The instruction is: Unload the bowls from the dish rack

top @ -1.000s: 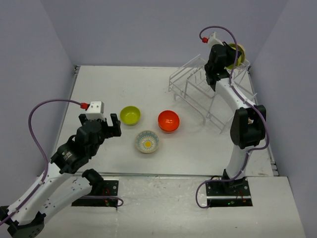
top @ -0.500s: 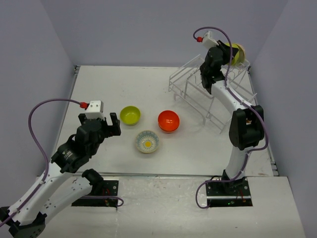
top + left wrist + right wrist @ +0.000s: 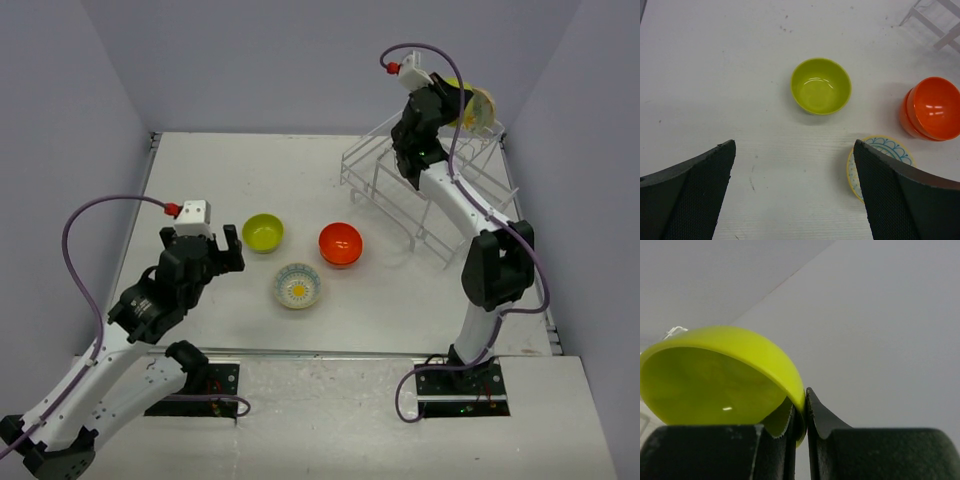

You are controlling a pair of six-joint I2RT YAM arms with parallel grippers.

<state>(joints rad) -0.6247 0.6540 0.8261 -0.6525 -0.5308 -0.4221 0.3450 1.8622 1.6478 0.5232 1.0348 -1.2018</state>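
Note:
My right gripper (image 3: 456,104) is shut on the rim of a yellow-green bowl (image 3: 478,108), held tilted high above the back of the white wire dish rack (image 3: 378,185). In the right wrist view its fingers (image 3: 805,415) pinch that bowl's (image 3: 715,380) wall, with the hollow side to the left. Four bowls stand upright on the table: a yellow-green one (image 3: 263,232), two nested orange-red ones (image 3: 340,244) and a cream flower-patterned one (image 3: 298,286). My left gripper (image 3: 220,258) hovers open just left of them, with nothing between its fingers (image 3: 792,150). The left wrist view shows the yellow-green bowl (image 3: 821,86), the orange-red bowls (image 3: 932,108) and the patterned bowl's rim (image 3: 885,146).
The rack fills the table's back right corner, close to the right wall. Grey walls enclose the table on three sides. A purple cable loops over each arm.
The right arm has lifted the yellow-green bowl higher and slightly leftward over the rack. The left arm has stayed in place.

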